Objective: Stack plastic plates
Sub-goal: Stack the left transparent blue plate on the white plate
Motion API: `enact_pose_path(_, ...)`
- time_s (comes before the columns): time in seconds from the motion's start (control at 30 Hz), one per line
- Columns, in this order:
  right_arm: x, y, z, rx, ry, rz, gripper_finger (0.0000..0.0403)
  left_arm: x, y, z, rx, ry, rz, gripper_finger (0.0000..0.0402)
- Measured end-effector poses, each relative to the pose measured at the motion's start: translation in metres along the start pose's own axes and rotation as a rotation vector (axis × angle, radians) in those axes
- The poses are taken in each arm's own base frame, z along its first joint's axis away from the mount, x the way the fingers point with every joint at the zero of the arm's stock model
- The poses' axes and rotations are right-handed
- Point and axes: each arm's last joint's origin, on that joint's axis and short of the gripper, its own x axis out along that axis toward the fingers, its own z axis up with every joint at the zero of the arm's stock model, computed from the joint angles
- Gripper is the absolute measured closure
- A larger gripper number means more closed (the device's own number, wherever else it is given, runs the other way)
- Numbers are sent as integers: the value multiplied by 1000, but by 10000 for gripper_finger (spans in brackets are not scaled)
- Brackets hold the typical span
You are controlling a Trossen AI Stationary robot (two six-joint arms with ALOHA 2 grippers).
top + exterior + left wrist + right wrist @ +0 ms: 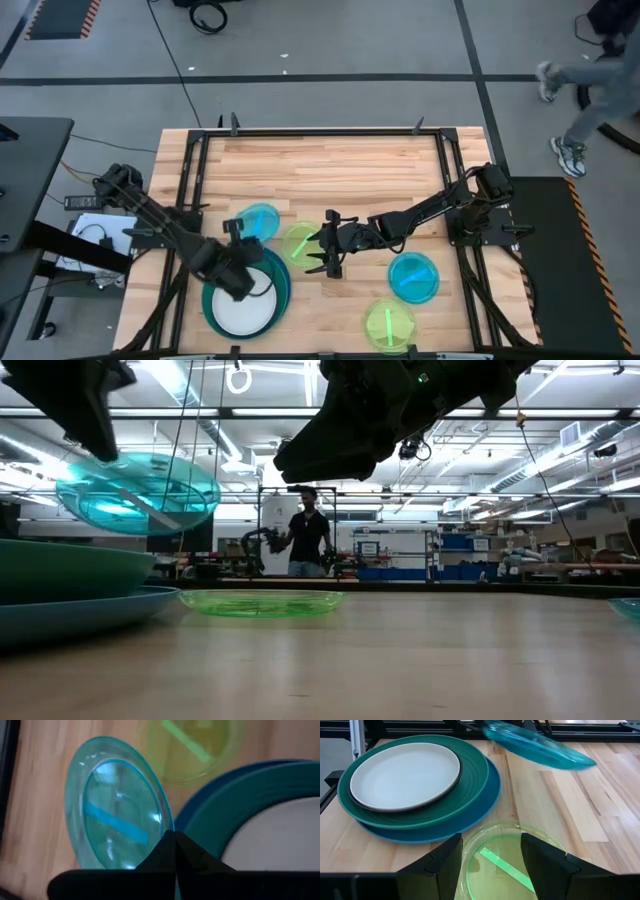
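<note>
My left gripper (175,839) is shut on a small translucent cyan plate (260,221), which hangs tilted in the air (140,495) beside the stack. The stack (245,300) has a white plate on a black one, on a teal one, on a blue one. My right gripper (491,841) stands open and raised over a lime-green plate (502,862) that lies flat on the table (262,602); its fingers touch nothing. A second cyan plate (413,277) and a second lime-green plate (388,323) lie flat at the near right. My left gripper pinches the cyan plate's rim (166,826) between its two shut fingers, on the side of the plate nearest the stack. The fingers slant down from above. The plate is lifted clear of the table, tilted, and reaches out past the fingertips toward the table's far edge.
A black metal frame (300,133) runs around the wooden table top. There is bare wood across the far half (330,170). A person (305,530) stands in the room far behind the table, and another walks past at the far right (590,70).
</note>
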Motion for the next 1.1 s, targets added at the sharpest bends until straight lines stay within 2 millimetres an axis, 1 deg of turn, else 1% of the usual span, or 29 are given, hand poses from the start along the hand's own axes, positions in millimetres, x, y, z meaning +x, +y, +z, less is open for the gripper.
enact_pose_path(0.2,0,0,0,0,0,0,191,-20,-21,-13,41,-63,-72,401)
enact_pose_path(0.37,0,0,0,0,-1,-6,191,-31,-34,-25,50,-101,-132,401)
enact_pose_path(0.57,0,0,0,0,-1,-6,191,-42,-49,-32,60,-138,-240,401)
enact_pose_path(0.7,0,0,0,0,-1,-7,191,-47,-57,-36,60,-133,-317,401)
enact_pose_path(0.93,0,0,0,0,0,-8,191,-58,-64,-47,-23,-83,-391,401)
enact_pose_path(1.0,0,0,0,0,0,-8,191,-65,-66,-47,-36,-88,-411,401)
enact_pose_path(1.1,0,0,0,0,0,-8,191,-74,-67,-42,-53,-108,-438,401)
